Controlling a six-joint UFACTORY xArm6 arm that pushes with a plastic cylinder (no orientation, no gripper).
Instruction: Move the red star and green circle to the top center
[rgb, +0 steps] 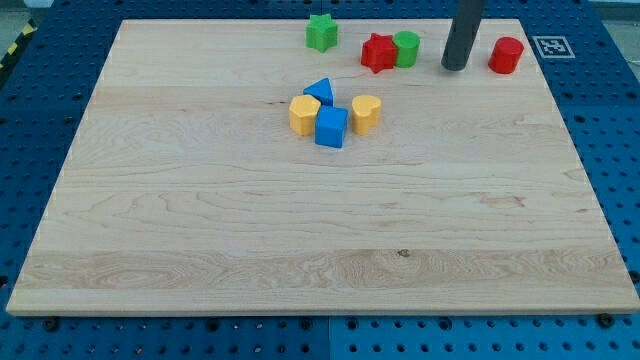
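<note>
Blue pegboard surrounds a pale wooden board on which all the blocks lie loose; no container shows. Near the view's top edge, from left to right, sit a green star, then the red star touching the green circle on its right. Below them a yellow hexagon, blue triangle, blue cube and yellow heart cluster together. The arm has no jaws; its tip rests just right of the green circle, with a red cylinder further right.

Star touching circle's left
</note>
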